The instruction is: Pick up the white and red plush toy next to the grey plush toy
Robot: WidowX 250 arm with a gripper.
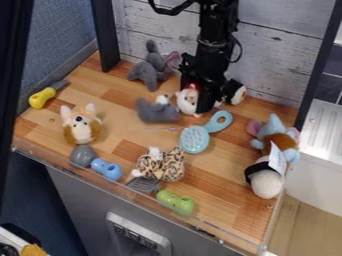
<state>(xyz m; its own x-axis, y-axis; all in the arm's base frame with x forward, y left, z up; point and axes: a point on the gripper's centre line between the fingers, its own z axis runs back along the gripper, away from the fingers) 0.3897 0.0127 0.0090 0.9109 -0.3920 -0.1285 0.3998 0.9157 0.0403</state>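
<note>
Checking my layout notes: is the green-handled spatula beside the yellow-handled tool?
No, the green-handled spatula lies by the front edge of the table, the yellow-handled tool by its left.

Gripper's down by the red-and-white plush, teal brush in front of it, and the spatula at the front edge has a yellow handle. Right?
Handle colour is wrong: the camera view shows the spatula with a green handle. Rest holds: gripper by the red-and-white plush, teal brush in front.

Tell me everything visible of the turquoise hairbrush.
The turquoise hairbrush looks like plastic, with a rounded, speckled head and a handle with an opening near its end. It lies on the wooden tabletop, handle to the upper right. Its head is close to the leopard-spotted plush; I cannot tell whether they touch.
</note>
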